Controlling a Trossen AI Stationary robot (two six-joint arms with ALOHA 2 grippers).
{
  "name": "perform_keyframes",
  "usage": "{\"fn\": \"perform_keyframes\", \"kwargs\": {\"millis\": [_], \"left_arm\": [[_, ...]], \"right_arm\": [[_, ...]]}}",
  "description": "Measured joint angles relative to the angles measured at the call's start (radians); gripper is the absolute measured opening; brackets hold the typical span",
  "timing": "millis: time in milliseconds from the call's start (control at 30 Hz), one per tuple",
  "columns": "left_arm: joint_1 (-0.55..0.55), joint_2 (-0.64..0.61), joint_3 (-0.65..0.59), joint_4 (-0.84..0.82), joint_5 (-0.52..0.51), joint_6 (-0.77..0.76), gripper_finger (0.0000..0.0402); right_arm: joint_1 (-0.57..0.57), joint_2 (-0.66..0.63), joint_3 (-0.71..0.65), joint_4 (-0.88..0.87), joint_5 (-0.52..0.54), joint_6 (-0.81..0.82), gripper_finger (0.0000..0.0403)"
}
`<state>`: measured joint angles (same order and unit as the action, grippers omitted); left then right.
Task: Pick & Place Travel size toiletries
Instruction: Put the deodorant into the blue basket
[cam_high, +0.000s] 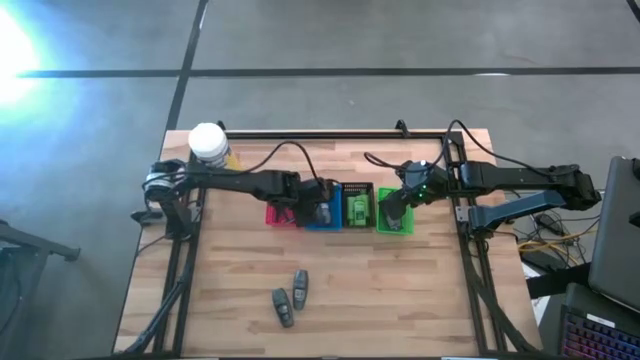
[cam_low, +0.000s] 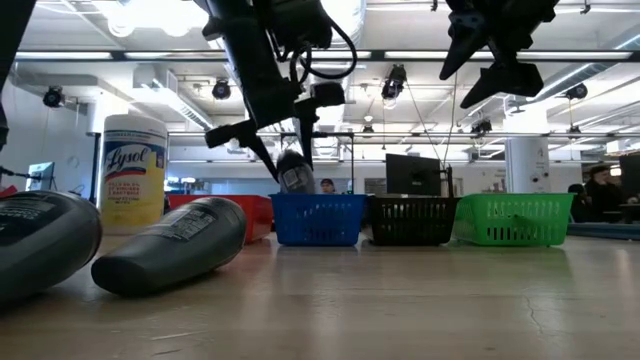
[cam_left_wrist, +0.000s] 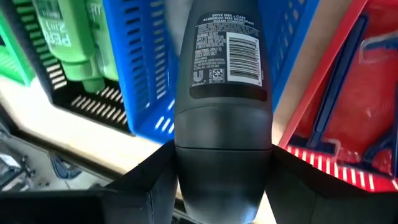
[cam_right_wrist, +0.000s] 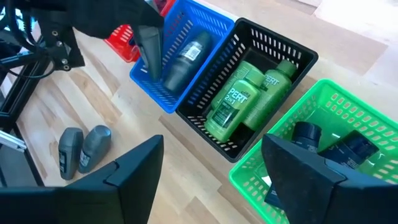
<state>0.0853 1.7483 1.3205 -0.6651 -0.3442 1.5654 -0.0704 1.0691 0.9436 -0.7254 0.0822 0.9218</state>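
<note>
High view: the left gripper (cam_high: 321, 212) holds a grey deodorant (cam_high: 323, 211) over the blue basket (cam_high: 324, 224); two more grey deodorants (cam_high: 291, 297) lie on the open wood near the table's front edge. Low view: the deodorant hangs at the basket's rim. Left wrist view: both fingers (cam_left_wrist: 149, 180) clamp the deodorant. Right wrist view: the right gripper (cam_right_wrist: 211, 168), spread wide and holding nothing, hovers above the green basket (cam_right_wrist: 339, 109); green Pert bottles (cam_right_wrist: 239, 99) fill the black basket (cam_right_wrist: 280, 46).

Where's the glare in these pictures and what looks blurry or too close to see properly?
High view: glare at the top left corner. Low view: bright ceiling lights behind, two grey bottles near the lens look soft. Left wrist view: the grey deodorant in the left hand fills the frame.
</note>
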Motion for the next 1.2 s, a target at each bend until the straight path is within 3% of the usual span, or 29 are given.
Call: {"fn": "perform_keyframes", "kwargs": {"millis": [333, 600, 733, 833, 933, 1033, 1100, 1200], "left_arm": [[-0.018, 0.043, -0.002, 0.001, 0.043, -0.022, 0.0199], [-0.013, 0.051, -0.002, 0.031, 0.055, -0.103, 0.0294], [-0.014, 0.051, -0.002, 0.033, 0.038, -0.112, 0.0309], [-0.025, 0.044, -0.003, 0.035, -0.064, -0.138, 0.0308], [-0.054, 0.006, -0.003, 0.022, -0.118, -0.272, 0.0303], [-0.104, -0.036, 0.005, -0.061, -0.093, -0.544, 0.0299], [-0.138, -0.064, 0.01, -0.148, -0.03, -0.807, 0.0296], [-0.195, -0.122, 0.015, -0.267, 0.141, -1.114, 0.0291]], "right_arm": [[0.0, 0.0, 0.0, 0.001, 0.0, -0.013, 0.0249], [0.0, 0.0, 0.0, 0.001, -0.003, -0.02, 0.0261], [0.0, 0.0, 0.0, 0.002, -0.003, -0.031, 0.0273], [0.0, 0.0, 0.0, 0.002, -0.003, -0.031, 0.0281], [0.0, 0.0, 0.0, 0.002, -0.003, -0.031, 0.0289], [0.0, 0.0, 0.0, 0.001, -0.01, -0.031, 0.0296], [0.0, 0.0, 0.0, -0.001, -0.015, -0.034, 0.03], [0.0, 0.0, 0.0, -0.002, -0.036, -0.057, 0.0305]]}}
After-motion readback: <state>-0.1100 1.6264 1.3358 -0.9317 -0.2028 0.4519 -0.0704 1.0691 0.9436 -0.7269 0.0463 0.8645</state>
